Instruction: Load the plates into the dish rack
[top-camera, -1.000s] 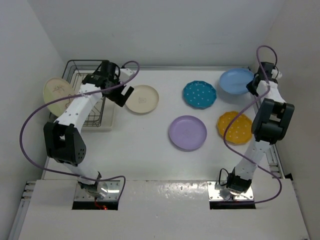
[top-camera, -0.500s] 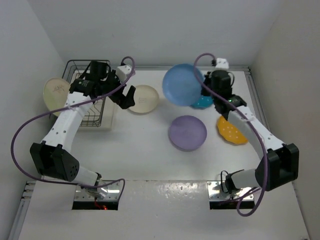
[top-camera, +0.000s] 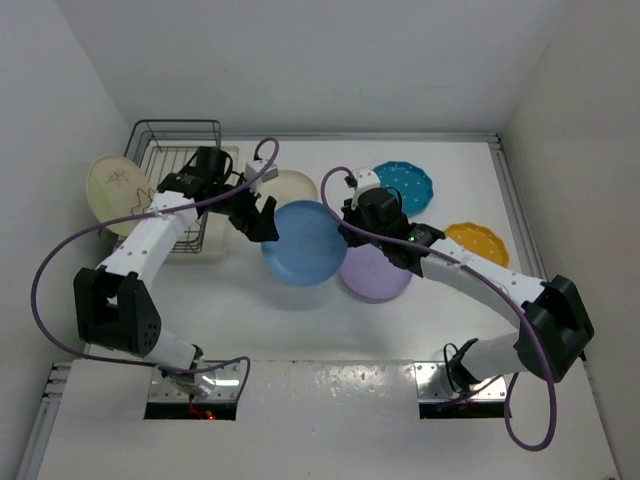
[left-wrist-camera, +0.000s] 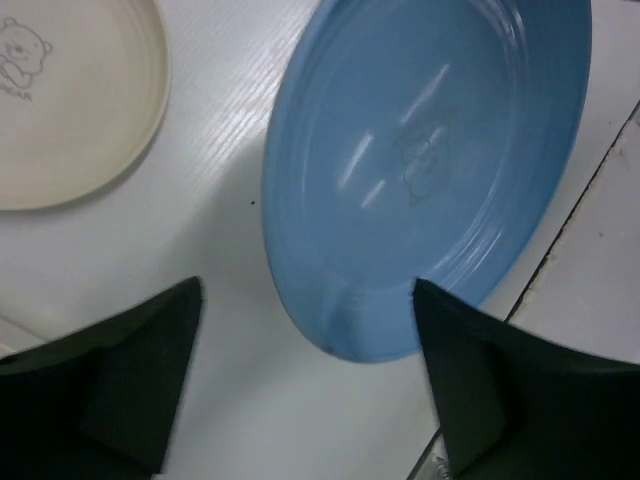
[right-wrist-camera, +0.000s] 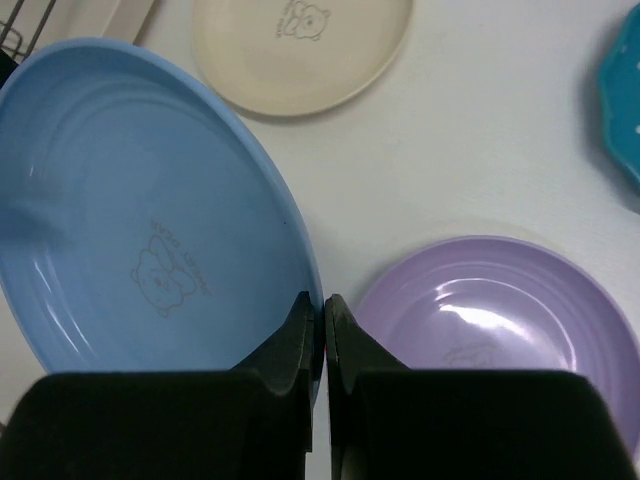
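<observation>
My right gripper (top-camera: 340, 225) is shut on the rim of the light blue plate (top-camera: 303, 243) and holds it above the table's middle; the plate also shows in the right wrist view (right-wrist-camera: 140, 220) and the left wrist view (left-wrist-camera: 420, 160). My left gripper (top-camera: 262, 222) is open, its jaws spread just short of that plate's left edge. The cream plate (top-camera: 290, 186) lies behind it. The lavender plate (top-camera: 378, 270), teal dotted plate (top-camera: 408, 185) and orange-yellow plate (top-camera: 480, 243) lie on the table. The cream-and-green sprig plate (top-camera: 117, 190) leans at the dish rack (top-camera: 180, 150).
White walls close in the table on the left, back and right. The rack stands in the back left corner with purple cables looping over both arms.
My right arm has swung the light blue plate from the back right across to the table's middle. My left gripper has moved forward and right towards it.
</observation>
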